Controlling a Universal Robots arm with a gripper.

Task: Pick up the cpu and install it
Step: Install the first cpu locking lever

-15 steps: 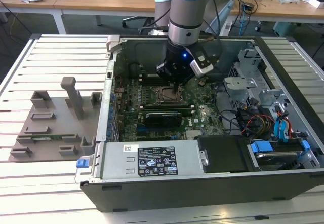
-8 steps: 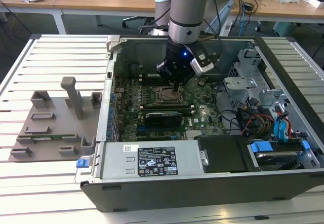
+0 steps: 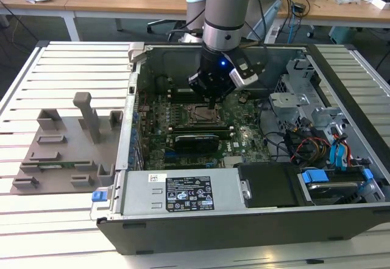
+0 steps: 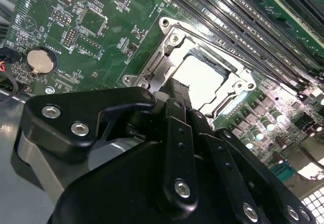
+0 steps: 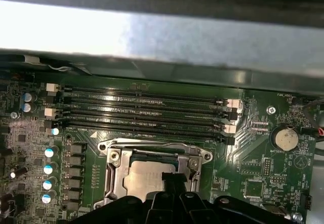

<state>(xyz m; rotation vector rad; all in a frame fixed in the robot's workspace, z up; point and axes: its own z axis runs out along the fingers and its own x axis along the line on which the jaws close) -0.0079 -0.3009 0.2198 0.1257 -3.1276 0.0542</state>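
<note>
Over the open computer case (image 3: 244, 178) you have the arm lowered, with the gripper (image 3: 211, 101) directly above the socket frame (image 3: 201, 114) on the green motherboard (image 3: 183, 138). The cpu (image 4: 202, 79) lies flat inside that frame; you can see its silvery top in both wrist views (image 5: 147, 178), with the frame's metal edges around it. The black fingers (image 4: 178, 95) come down together over one edge of the chip, drawn close to each other. They are not gripping it; whether they touch it, you cannot tell, since the gripper body hides the tips. Beside the socket run four long memory slots (image 5: 147, 112), all without modules. A round coin battery (image 5: 285, 138) sits on the board well apart from the socket. On the exterior view's left, outside the case, the grey plastic holder plate (image 3: 67, 153) with upright posts rests on the slatted table (image 3: 61, 80). A power supply box (image 3: 183, 193) with a black label fills the case's near corner.
</note>
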